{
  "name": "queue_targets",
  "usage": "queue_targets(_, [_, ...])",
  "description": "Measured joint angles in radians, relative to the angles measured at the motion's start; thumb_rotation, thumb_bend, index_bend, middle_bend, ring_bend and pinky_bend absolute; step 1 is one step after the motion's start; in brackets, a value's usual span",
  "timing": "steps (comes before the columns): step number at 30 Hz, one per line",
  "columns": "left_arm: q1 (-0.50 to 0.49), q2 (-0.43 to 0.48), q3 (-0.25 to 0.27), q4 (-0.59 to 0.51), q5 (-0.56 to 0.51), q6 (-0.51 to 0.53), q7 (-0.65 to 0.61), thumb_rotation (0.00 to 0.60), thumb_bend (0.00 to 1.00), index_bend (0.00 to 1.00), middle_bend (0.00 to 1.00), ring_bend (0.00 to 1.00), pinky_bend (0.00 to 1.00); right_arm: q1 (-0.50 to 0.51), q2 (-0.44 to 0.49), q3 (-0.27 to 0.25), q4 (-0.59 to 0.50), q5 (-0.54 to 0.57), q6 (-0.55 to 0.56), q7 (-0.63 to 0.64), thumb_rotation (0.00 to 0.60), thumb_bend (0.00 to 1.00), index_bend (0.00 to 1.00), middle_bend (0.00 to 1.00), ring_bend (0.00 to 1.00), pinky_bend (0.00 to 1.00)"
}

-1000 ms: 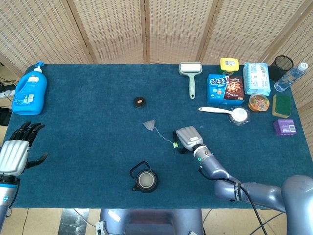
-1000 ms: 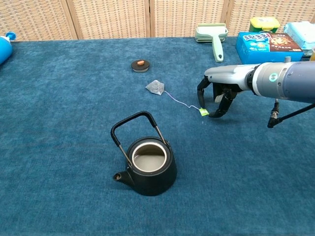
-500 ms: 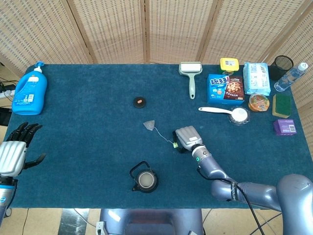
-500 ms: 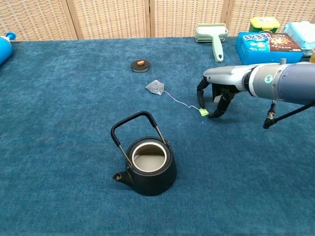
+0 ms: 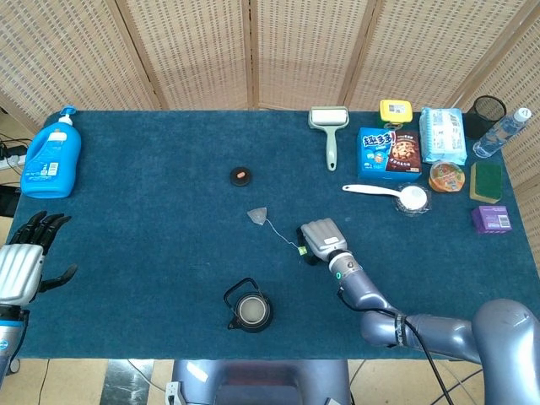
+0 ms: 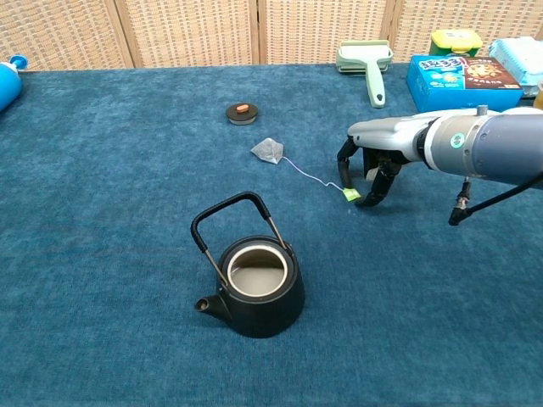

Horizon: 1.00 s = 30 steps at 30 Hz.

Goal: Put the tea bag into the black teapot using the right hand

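The tea bag (image 5: 256, 215) (image 6: 269, 150) lies on the blue cloth, and its string runs to a green tag (image 6: 350, 194). My right hand (image 5: 321, 238) (image 6: 373, 157) hangs palm down right of the tag. Its fingertips (image 6: 343, 172) point at the cloth on either side of the tag and hold nothing. The black teapot (image 5: 250, 310) (image 6: 259, 288) stands open and upright near the front edge, handle raised, left of and nearer than the hand. Its lid (image 5: 241, 175) (image 6: 242, 112) lies beyond the tea bag. My left hand (image 5: 25, 261) hovers at the table's left edge with fingers spread and empty.
A blue detergent bottle (image 5: 52, 156) stands at the far left. At the back right are a lint roller (image 5: 329, 126), a cookie box (image 5: 389, 152), a white scoop (image 5: 392, 194), a tissue pack (image 5: 443, 135), a sponge (image 5: 486, 181) and a water bottle (image 5: 500, 133).
My right hand has barely moved, still beside the green tag. The left hand has shifted a little at the table's edge. The tea bag and teapot have not moved.
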State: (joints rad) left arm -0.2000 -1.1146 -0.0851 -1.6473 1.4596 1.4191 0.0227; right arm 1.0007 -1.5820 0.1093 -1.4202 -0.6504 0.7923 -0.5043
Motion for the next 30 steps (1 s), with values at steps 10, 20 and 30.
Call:
queue_targets(10, [0.003, -0.001, 0.000, 0.011, 0.003, 0.005, -0.012, 0.600, 0.28, 0.13, 0.14, 0.06, 0.15, 0.009, -0.009, 0.001, 0.006, 0.027, 0.005, -0.017, 0.600, 0.36, 0.48, 1.00, 1.00, 1.00])
queue_targets(20, [0.007, -0.002, 0.001, 0.017, 0.005, 0.011, -0.020, 0.600, 0.28, 0.13, 0.14, 0.06, 0.15, 0.016, -0.008, 0.000, 0.000, 0.050, 0.013, -0.032, 0.600, 0.36, 0.49, 1.00, 1.00, 1.00])
queue_targets(30, [0.009, -0.003, 0.000, 0.023, 0.004, 0.012, -0.027, 0.600, 0.28, 0.13, 0.14, 0.06, 0.15, 0.022, -0.011, 0.002, 0.003, 0.067, 0.012, -0.035, 0.600, 0.36, 0.50, 1.00, 1.00, 1.00])
